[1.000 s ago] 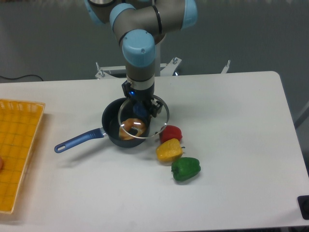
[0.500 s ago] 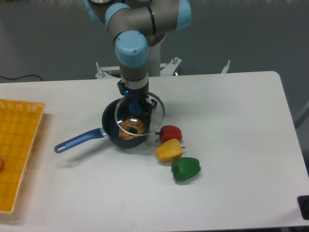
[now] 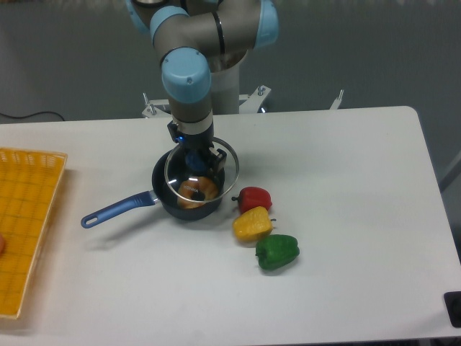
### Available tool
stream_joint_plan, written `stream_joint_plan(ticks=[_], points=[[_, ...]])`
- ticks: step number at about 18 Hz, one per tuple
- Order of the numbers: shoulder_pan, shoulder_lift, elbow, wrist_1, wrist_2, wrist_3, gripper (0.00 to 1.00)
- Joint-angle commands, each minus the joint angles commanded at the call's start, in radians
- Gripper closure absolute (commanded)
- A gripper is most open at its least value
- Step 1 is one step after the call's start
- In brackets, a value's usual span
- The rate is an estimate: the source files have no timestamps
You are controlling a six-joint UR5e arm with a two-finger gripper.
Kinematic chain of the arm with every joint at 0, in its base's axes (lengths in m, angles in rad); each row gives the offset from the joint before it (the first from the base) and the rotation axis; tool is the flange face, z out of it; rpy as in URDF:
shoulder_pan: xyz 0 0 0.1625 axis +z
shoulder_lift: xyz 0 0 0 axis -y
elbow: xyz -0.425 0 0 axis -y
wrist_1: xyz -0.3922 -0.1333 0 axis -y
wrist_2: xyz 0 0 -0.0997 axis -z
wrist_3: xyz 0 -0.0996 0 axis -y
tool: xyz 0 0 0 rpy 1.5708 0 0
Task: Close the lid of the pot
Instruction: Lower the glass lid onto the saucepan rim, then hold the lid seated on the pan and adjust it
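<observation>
The dark blue pot (image 3: 167, 198) stands left of the table's middle, its long blue handle (image 3: 119, 209) pointing to the front left. An orange round item (image 3: 197, 192) lies inside it. My gripper (image 3: 196, 161) is shut on the blue knob of the glass pot lid (image 3: 220, 186). It holds the lid a little above the pot, level and shifted slightly to the right of the pot's rim. The knob itself is mostly hidden between the fingers.
A red pepper (image 3: 254, 198), a yellow pepper (image 3: 252, 224) and a green pepper (image 3: 276, 251) lie in a row just right of the pot. A yellow basket (image 3: 29, 223) stands at the left edge. A dark object (image 3: 454, 306) sits at the front right corner.
My gripper has carried the lid to the left, from over the pot's right edge and the red pepper to more nearly over the pot.
</observation>
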Motion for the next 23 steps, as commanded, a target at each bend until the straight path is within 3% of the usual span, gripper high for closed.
stream_joint_plan(ticks=[23], points=[[-0.032,-0.021,-0.031,0.066,-0.006,-0.037,0.39]])
